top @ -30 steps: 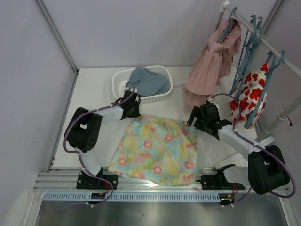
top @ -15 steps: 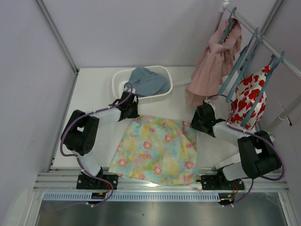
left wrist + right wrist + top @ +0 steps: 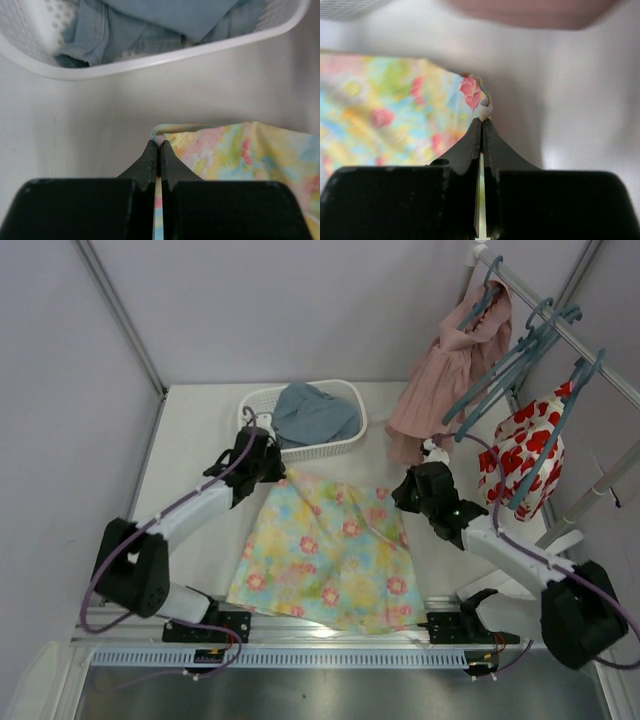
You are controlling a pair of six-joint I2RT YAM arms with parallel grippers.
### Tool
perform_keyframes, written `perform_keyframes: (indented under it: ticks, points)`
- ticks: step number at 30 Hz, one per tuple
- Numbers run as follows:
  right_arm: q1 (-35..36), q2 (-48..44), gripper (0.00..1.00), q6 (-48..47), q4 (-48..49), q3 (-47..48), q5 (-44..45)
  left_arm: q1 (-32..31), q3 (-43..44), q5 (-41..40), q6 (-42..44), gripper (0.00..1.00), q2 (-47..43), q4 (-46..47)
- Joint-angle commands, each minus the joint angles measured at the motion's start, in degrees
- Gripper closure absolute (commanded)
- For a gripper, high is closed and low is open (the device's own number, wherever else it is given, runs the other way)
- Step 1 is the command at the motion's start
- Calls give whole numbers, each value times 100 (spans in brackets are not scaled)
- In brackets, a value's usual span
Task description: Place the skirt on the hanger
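Observation:
The skirt (image 3: 330, 550), pastel yellow, green and blue with pink flowers, lies spread on the white table between the arms. My left gripper (image 3: 270, 472) is shut on its far left corner; in the left wrist view the jaws (image 3: 159, 145) pinch the hem, with skirt cloth (image 3: 240, 150) to the right. My right gripper (image 3: 402, 498) is shut on the far right corner, and cloth (image 3: 395, 100) bunches at its tips (image 3: 482, 120). An empty teal hanger (image 3: 505, 365) hangs tilted from the rail (image 3: 560, 325) at the upper right.
A white basket (image 3: 255, 405) holding blue cloth (image 3: 315, 410) stands just behind the left gripper. A dusty-pink dress (image 3: 440, 380) and a white garment with red flowers (image 3: 525, 455) hang on other hangers, close above the right arm. Walls enclose the table.
The right gripper has shut on the skirt's far right corner. The left arm has stretched out, and the skirt's far edge has shifted slightly. The hangers on the rail have swung.

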Motion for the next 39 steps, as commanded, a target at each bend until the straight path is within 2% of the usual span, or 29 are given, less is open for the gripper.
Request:
perform_keyframes:
  ticks: [1,7,10,13,17,20,25,28,31,37,39]
  points:
    - [662,-879,100,21,310,198,169,36,-128,-369,12,100,-1103,-54]
    - [1621,-1688,100,-417,564,777,162,36,-217,-555,-191,100,-2940,-528]
    - [1945,-1803,100,-952,645,1216,56,36,73,-642,-165,100,-3687,-941]
    - [2114,-1654,100,-1410,540,2095,-5,28,783,-704,37,100,-4144,-1292]
    - [2105,-1382,100,-2095,460,3150,65,36,1531,-915,397,100,-4409,-1627]
    - [2097,-1294,100,-2220,460,3722,197,36,1919,-1511,635,100,-4550,-1881]
    - [2079,-1329,100,-2545,618,3680,92,45,1963,-2890,557,100,-4586,-2093]
    - [2070,-1355,100,-2730,662,3443,-76,98,1718,-3050,583,100,-4542,-1856]
    - [2035,-1469,100,-2765,671,3214,117,334,1638,-3016,600,100,-4411,-1636]
    - [1755,-1829,100,-2827,900,2783,363,1204,1375,-1945,389,100,-4076,-1391]
    - [1605,-1795,100,-2783,795,2809,198,1284,1226,-1438,528,100,-4050,-1128]
